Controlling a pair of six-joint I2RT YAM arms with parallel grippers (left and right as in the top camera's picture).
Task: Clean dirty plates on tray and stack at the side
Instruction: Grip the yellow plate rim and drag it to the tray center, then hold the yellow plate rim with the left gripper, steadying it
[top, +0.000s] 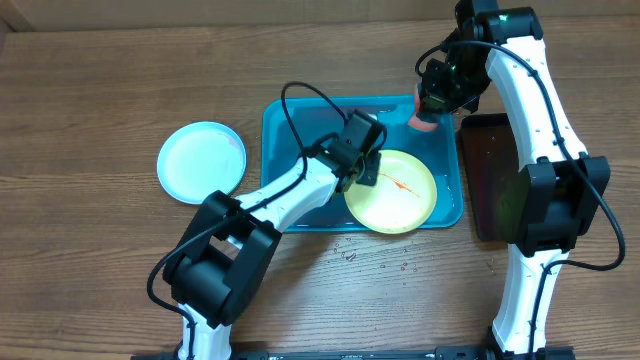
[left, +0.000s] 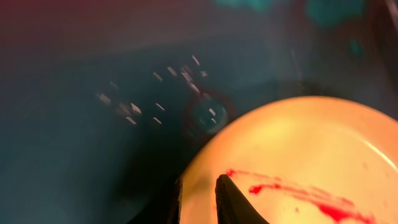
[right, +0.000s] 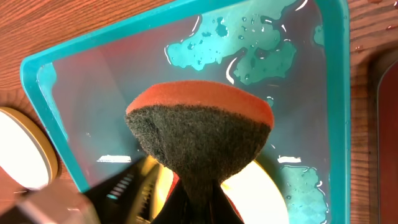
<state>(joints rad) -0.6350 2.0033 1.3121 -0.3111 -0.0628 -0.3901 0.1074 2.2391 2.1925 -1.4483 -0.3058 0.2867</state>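
Note:
A pale yellow-green plate streaked with red sauce lies in the turquoise tray, at its front right. My left gripper is part open at that plate's left rim; the left wrist view shows the rim between the fingers. My right gripper hovers above the tray's back right corner, shut on an orange sponge with a dark scouring face. A light blue plate lies on the table left of the tray. A third plate is not clearly in view.
A narrow black tray lies right of the turquoise tray. The tray floor is wet with water patches. Water drops sit on the wooden table in front of the tray.

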